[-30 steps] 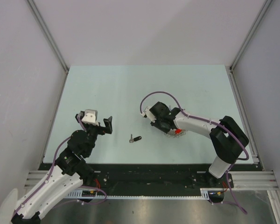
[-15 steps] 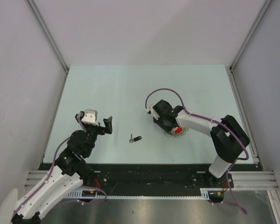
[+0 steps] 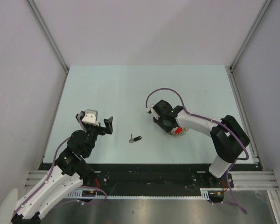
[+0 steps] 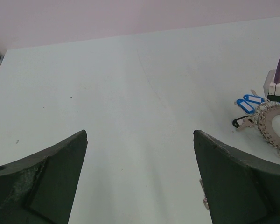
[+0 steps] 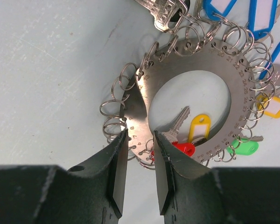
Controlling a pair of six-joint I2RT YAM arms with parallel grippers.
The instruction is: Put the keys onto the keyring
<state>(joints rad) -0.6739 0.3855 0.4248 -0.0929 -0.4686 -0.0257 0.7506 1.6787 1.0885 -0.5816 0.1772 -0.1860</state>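
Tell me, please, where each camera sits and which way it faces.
Top external: overhead at the near side, looking down on the table; left arm and right arm show.
Left wrist: on the left arm, looking across the table; open left gripper frames the bottom.
Right wrist: on the right arm, looking down on the keyring; right gripper is part open over its band.
Shared: both wrist views show the keyring.

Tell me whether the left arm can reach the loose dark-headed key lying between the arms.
Probably yes. The loose key lies on bare table just right of the open left fingers, with nothing between them; the right fingers hover over the keyring, farther off.
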